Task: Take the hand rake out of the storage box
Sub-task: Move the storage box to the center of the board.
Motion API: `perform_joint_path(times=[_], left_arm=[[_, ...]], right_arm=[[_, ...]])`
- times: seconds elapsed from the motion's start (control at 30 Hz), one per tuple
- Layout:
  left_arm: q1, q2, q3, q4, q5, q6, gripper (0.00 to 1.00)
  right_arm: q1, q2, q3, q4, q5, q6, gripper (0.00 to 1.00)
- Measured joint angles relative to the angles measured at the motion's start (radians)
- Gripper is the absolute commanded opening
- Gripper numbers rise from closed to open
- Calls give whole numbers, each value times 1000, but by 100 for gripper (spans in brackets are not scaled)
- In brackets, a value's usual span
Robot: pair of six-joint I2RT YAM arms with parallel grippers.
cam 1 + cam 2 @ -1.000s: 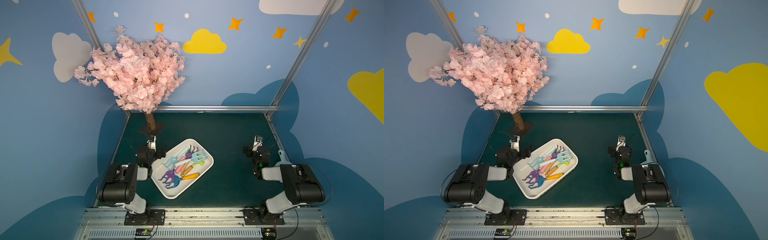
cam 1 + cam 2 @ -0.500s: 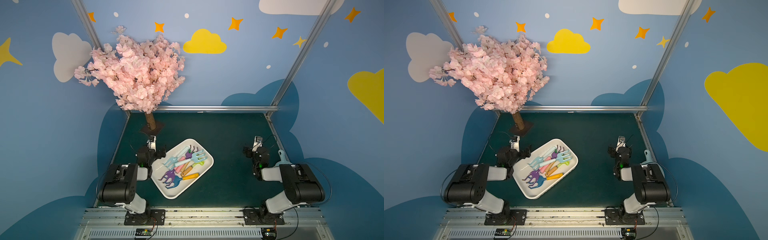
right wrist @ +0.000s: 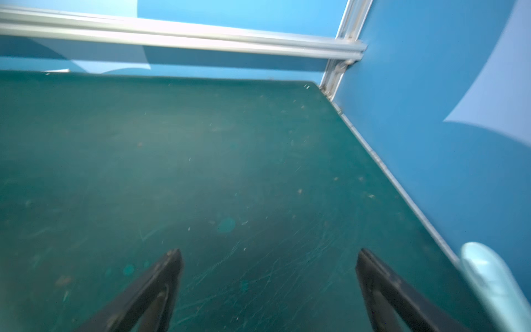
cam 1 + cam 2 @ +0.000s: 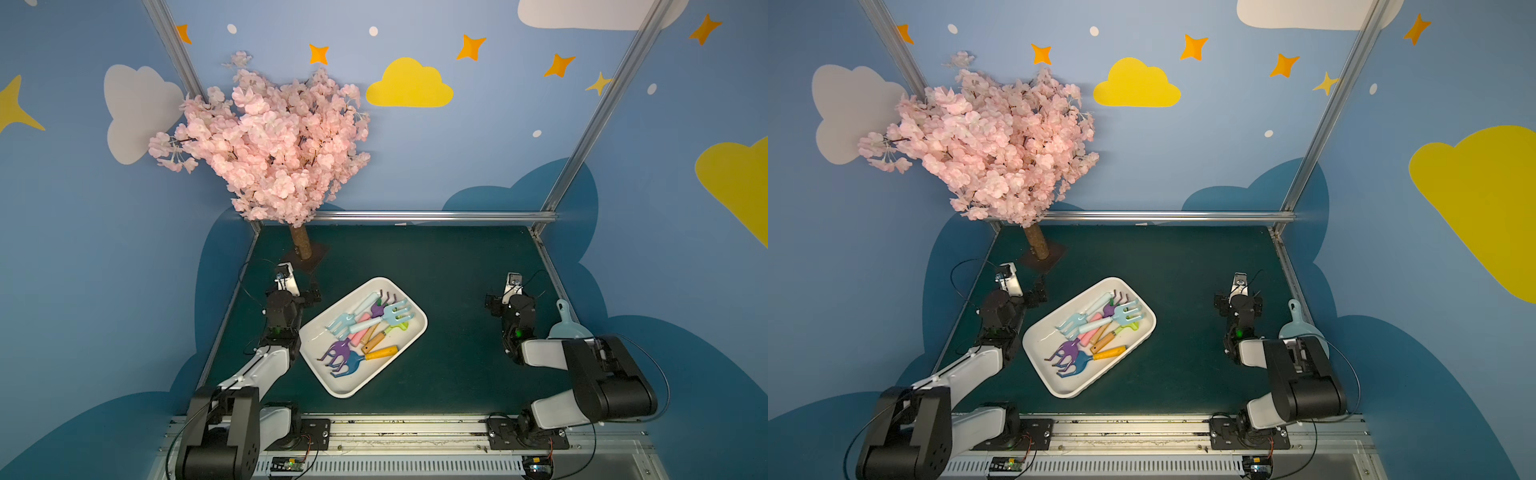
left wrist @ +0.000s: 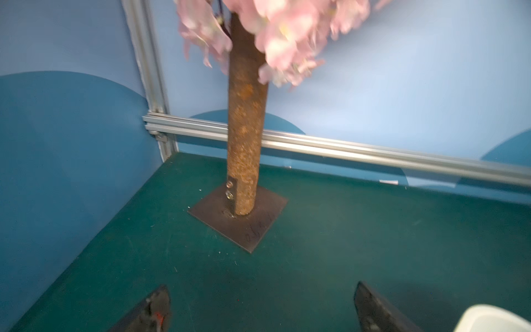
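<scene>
Green tabletop (image 4: 449, 266), blue painted walls: hand rakes (image 4: 365, 328) lie inside the storage box (image 4: 353, 386), and both grippers are empty.

Seen from above the rig, the white storage box sits at an angle on the mat, with the coloured rakes piled loosely inside its rim. The left gripper (image 5: 261, 287) is just beside the box on its left, jaws spread wide with nothing between them, and points at the blossom tree (image 4: 270, 141) behind the box. The right gripper (image 3: 269, 251) is well apart from the box on its right, jaws equally wide and holding nothing. A pale blue scoop (image 4: 567, 328) lies farther from the box than that gripper.
</scene>
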Motion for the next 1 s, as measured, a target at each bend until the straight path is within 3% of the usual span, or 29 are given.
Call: perform_joint_path(times=[0.1,0.2,0.3,0.5,0.77,0.83,1.0], left_arm=[[4,-44,64,-153,-12,-132,100],[13,-74,85,-278,30,-233,100],[19,-83,85,-368,105,-268,100],[18,-148,88,-495,229,-282,100],[3,-180,101,-568,316,-285,100],[-1,-180,101,-576,330,-285,100],[-2,-186,101,-593,346,-280,100]], right_arm=[[4,-153,112,-156,-17,79,98],[-19,-268,175,-239,-227,160,98],[8,-272,209,-305,-474,200,98],[292,-142,344,-606,-652,167,97],[484,74,531,-831,-712,67,92],[507,153,592,-861,-707,50,87],[514,363,798,-949,-682,30,62]])
